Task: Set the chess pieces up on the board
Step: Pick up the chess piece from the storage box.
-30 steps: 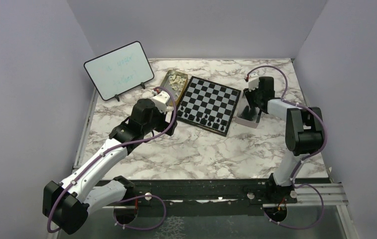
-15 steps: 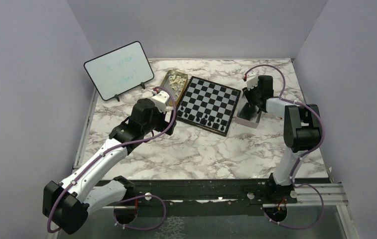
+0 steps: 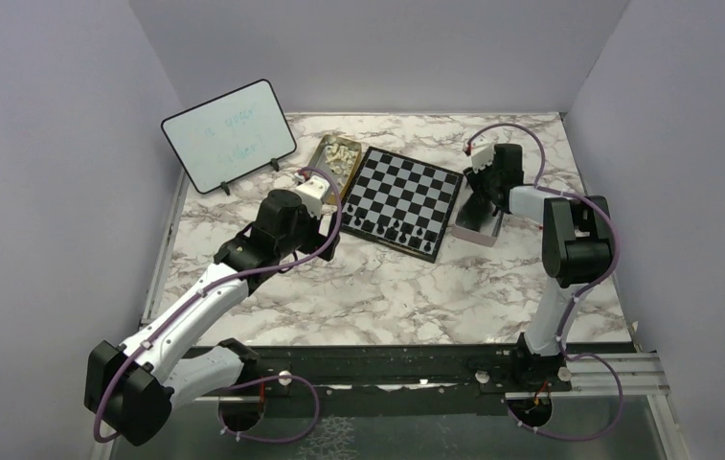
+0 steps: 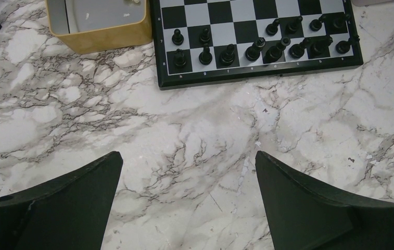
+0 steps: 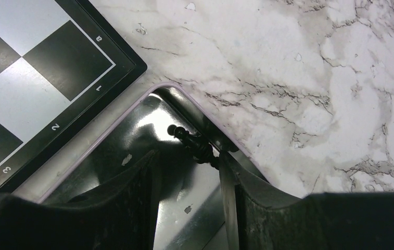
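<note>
Board (image 3: 406,190) part-set; we see neither gripper pinching anything.
Black chess pieces (image 4: 229,53) stand in 2 ranks along the board's near edge, and cream pieces (image 3: 339,151) lie in the gold tin (image 4: 101,34) beside it. Left gripper (image 4: 188,161) hangs spread wide over the marble table (image 4: 184,120). Right gripper (image 5: 187,155), half-spread, sits in a shiny tray (image 5: 132,135), with 1 black piece (image 5: 192,141) lying against a finger.

Smooth, mostly shiny surfaces

The white grey-veined marble-look table top (image 4: 194,156) has a soft sheen; the black-and-white checked chessboard (image 4: 236,31) is smooth, semi-gloss; the gold rectangular tin (image 4: 101,36) looks like satin metal; the pale-rimmed tray (image 5: 132,135) is mirror-bright metal inside; the small black chess piece (image 5: 194,145) looks like glossy plastic.
</note>
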`<state>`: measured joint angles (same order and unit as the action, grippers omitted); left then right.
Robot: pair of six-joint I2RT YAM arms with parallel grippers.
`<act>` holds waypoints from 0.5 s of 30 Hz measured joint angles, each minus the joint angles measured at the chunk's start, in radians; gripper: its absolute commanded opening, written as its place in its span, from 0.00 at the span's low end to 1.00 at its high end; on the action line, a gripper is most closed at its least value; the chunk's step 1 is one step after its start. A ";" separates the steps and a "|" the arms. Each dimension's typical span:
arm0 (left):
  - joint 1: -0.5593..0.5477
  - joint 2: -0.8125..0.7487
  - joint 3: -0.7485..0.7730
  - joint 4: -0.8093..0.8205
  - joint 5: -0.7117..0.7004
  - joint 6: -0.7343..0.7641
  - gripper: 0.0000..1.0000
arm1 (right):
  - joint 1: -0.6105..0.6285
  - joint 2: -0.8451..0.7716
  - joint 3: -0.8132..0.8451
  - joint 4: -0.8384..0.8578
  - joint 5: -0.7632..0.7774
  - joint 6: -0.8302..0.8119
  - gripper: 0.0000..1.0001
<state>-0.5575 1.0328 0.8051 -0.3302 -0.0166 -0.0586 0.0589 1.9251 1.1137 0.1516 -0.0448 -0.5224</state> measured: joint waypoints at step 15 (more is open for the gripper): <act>0.000 0.003 0.000 0.000 -0.001 0.000 0.99 | 0.000 0.023 0.024 -0.032 -0.054 -0.001 0.29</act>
<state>-0.5575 1.0363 0.8051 -0.3302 -0.0174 -0.0582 0.0589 1.9484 1.1381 0.1200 -0.0986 -0.5236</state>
